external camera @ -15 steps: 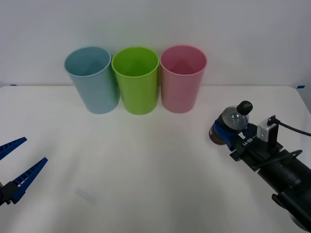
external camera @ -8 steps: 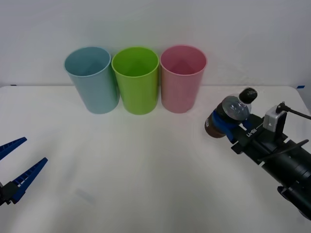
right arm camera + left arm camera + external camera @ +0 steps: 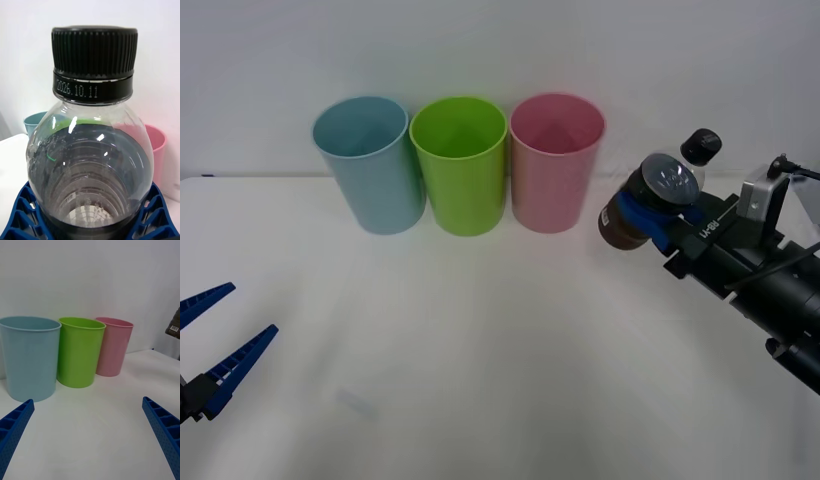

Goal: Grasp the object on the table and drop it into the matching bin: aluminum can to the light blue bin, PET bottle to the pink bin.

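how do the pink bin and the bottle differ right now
The pink bin stands upright on the table; the bottle is tilted in the air, held in the right tool, beside the bin. The bin is opaque pink and open-topped; the bottle is clear with a dark label and a black cap. The bin is much taller. Both are round.

Green bin (image 3: 459, 165), mid row.

black right arm (image 3: 770, 290), white lettering, grey block, cable; blue ribbed fingers (image 3: 225, 365)
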Action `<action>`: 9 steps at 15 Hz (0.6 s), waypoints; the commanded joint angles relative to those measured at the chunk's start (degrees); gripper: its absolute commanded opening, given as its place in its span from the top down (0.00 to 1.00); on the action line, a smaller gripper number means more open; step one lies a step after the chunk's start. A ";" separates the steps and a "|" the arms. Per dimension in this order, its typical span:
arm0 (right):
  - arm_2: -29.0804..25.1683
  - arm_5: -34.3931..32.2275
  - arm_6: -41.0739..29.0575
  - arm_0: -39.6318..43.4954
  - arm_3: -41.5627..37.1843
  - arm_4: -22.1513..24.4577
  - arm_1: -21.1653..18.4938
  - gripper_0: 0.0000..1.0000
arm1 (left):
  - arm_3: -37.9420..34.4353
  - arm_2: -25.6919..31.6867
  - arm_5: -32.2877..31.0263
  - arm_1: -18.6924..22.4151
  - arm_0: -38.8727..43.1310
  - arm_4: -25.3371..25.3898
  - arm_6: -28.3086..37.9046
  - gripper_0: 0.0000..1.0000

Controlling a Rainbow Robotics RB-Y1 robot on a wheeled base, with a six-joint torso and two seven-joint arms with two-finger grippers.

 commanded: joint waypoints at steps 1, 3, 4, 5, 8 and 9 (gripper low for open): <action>0.06 0.29 -1.23 -2.23 0.61 0.02 -0.53 1.00 | 0.00 0.00 0.00 0.00 0.00 0.00 0.00 0.00; 0.15 0.29 -1.67 -4.96 2.37 0.02 -0.97 1.00 | 0.00 0.00 0.00 0.00 0.00 0.00 0.00 0.00; 0.50 0.29 -2.02 -6.81 3.68 0.02 -1.06 1.00 | 0.00 0.00 0.00 0.00 0.00 0.00 0.00 0.00; 0.94 0.29 -2.28 -8.39 4.83 0.02 -1.06 1.00 | 0.00 0.00 0.00 0.00 0.00 0.00 0.00 0.00; 2.26 0.29 -3.60 -13.75 9.13 0.02 -1.15 1.00 | 0.00 0.00 0.00 0.00 0.00 0.00 0.00 0.00; 2.61 0.29 -3.86 -15.24 10.45 0.02 -1.15 1.00 | 0.00 0.00 0.00 0.00 0.00 0.00 0.00 0.00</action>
